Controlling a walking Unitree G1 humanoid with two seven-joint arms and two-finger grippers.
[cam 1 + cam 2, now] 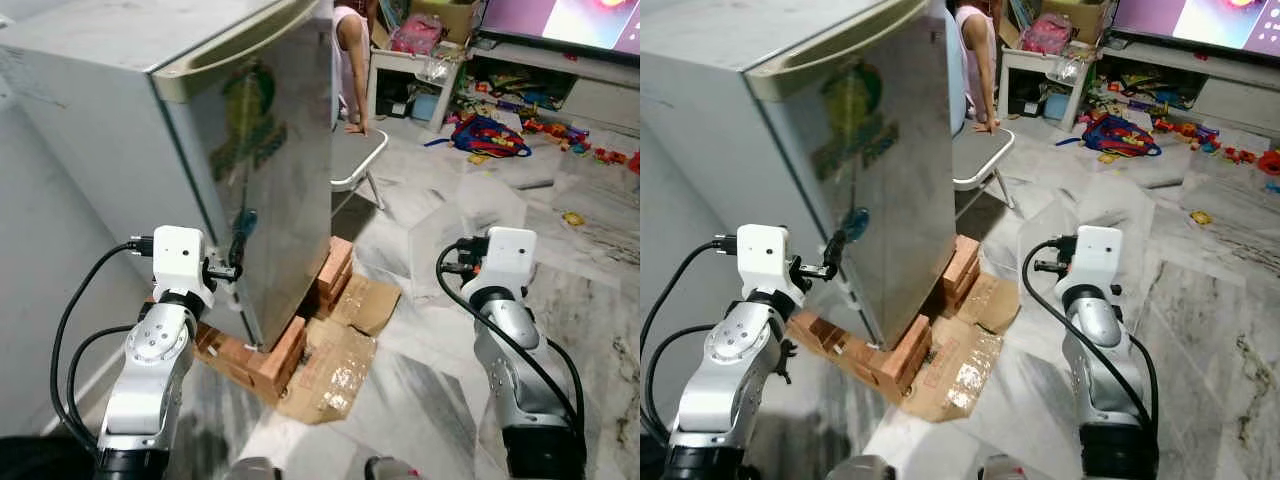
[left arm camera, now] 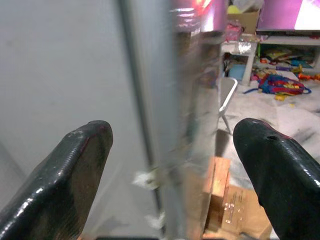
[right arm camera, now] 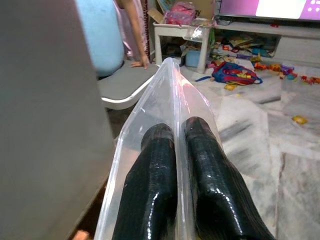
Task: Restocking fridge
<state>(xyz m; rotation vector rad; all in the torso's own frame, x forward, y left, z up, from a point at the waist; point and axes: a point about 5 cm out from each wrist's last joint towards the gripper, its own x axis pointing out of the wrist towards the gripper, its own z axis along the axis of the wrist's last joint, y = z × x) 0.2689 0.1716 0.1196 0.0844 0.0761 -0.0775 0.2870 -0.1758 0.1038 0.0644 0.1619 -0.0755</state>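
Reached with spread left gripper point(image 2: 172, 150) astride fridge door edge point(image 2: 192, 125), centre frame; right gripper point(image 3: 175, 165) pinched clear plastic container point(image 3: 170, 90). Next probably: pull door open.

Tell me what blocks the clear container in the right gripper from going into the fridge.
The fridge door is shut. The right gripper pinches the clear container off to the door's side. The open left gripper straddles the door's edge, not yet pulling it.

I am standing in a home's living room: toys point(image 1: 490, 135) are littering the marble floor point(image 1: 600, 260) below a television point(image 1: 560, 20).
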